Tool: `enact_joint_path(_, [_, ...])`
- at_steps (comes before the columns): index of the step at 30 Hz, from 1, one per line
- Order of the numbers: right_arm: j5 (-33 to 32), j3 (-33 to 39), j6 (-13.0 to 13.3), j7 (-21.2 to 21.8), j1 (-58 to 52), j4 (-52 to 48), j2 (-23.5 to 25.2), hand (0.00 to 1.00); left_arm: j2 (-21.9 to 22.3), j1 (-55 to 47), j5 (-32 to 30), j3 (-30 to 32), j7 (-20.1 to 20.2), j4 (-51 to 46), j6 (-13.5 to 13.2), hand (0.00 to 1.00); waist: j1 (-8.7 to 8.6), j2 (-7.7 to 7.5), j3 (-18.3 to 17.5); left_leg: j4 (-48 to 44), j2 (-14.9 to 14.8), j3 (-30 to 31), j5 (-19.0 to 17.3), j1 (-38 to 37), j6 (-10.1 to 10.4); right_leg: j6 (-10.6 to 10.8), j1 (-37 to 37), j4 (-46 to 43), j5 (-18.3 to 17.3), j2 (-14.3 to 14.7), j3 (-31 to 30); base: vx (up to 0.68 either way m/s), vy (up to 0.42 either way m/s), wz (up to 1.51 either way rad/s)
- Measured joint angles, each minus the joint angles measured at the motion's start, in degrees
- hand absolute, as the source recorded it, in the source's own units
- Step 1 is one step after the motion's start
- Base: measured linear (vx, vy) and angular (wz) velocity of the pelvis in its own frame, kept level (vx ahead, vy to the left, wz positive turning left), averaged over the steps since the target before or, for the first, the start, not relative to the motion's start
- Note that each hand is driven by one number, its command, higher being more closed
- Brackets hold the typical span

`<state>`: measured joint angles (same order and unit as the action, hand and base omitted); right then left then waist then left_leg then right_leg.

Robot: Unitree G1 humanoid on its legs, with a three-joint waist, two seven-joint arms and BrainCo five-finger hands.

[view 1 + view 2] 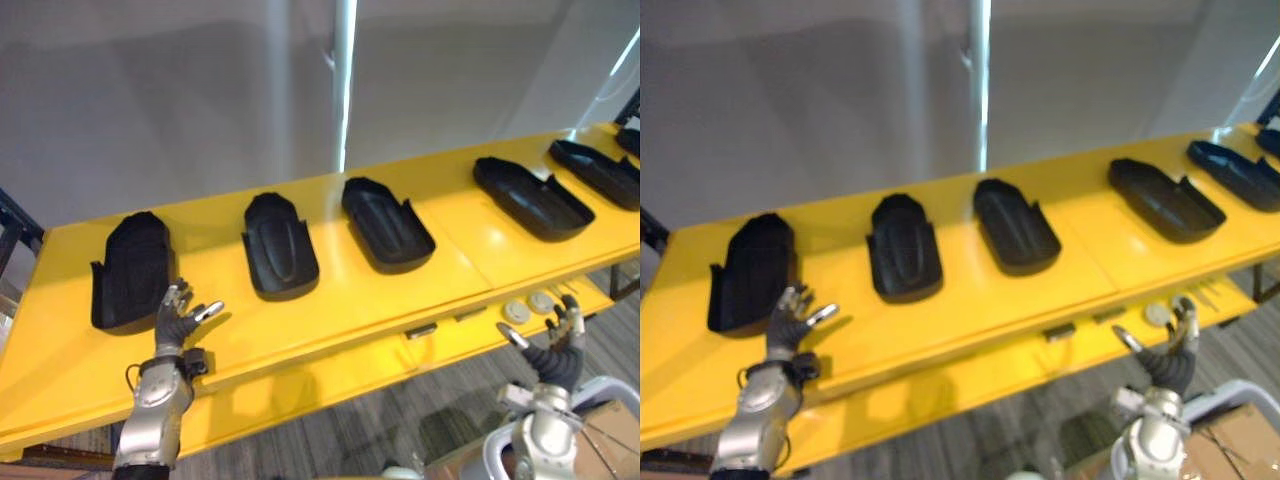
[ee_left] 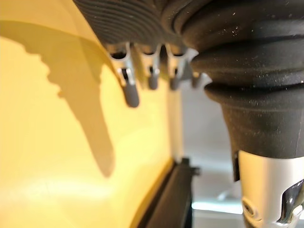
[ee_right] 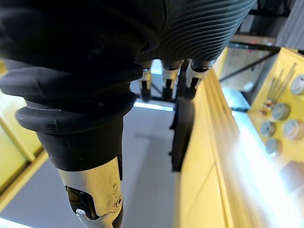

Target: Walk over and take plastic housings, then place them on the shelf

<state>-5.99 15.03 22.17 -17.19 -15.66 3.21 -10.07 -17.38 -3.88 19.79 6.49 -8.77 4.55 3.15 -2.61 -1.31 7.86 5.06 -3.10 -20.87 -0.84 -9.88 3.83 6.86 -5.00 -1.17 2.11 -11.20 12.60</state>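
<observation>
Housings lie in a row across the table; lower left, the left hand spreads empty fingers beside the leftmost, likely readying a grasp, while the right hand, lower right, hangs open, empty.

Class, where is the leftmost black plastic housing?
In the left eye view, the leftmost housing lies at the yellow table's left end, just beyond the left hand, another housing to its right.

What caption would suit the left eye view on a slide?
Black plastic housings in a row on a yellow table; robot's open left hand beside the leftmost housing, right hand open lower down.
</observation>
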Motion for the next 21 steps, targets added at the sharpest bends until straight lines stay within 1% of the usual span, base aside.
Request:
enact_joint_path(6, [0.0,0.0,0.0,0.0,-0.1,0.2,0.0,0.00,0.5,0.1,0.0,0.2,-0.6,-0.7,0.6,0.00,0.00,-0.14,0.5,0.0,0.0,0.0,0.0,0.0,0.0,0.0,0.0,0.0,0.0,0.0,0.0,0.00,0.000,0.00])
enact_joint_path(10, [0.0,0.0,0.0,0.1,-0.1,0.3,0.0,0.00,0.9,0.2,0.0,0.3,-1.6,-1.1,0.6,0.00,0.01,-0.08,0.8,0.0,0.0,0.1,0.0,0.0,0.0,0.0,0.0,0.0,0.0,0.0,0.0,0.00,0.000,0.00])
enact_joint_path(15, [0.0,0.0,0.0,0.7,-0.1,0.5,0.1,0.00,1.3,0.3,0.0,0.4,-1.8,-1.1,0.7,0.00,0.03,-0.07,0.9,0.0,0.1,0.1,0.1,0.0,0.0,0.0,0.0,0.0,0.0,0.0,0.1,0.00,0.000,0.00])
enact_joint_path(17, [0.0,0.0,0.0,0.8,-0.1,1.0,0.1,0.00,2.5,0.5,0.0,1.2,-2.1,-1.1,0.8,0.00,0.03,-0.14,0.9,0.0,0.1,0.1,0.1,0.0,0.0,0.0,0.0,0.0,0.0,0.0,0.1,0.00,0.000,0.00])
enact_joint_path(21, [0.0,0.0,0.0,0.9,-0.1,1.5,0.4,0.00,2.6,0.5,0.0,1.3,-2.3,-1.1,0.9,0.00,0.02,-0.20,0.9,0.0,0.1,0.1,0.1,0.0,0.1,0.0,0.0,0.0,0.0,0.0,0.1,0.00,0.000,0.00])
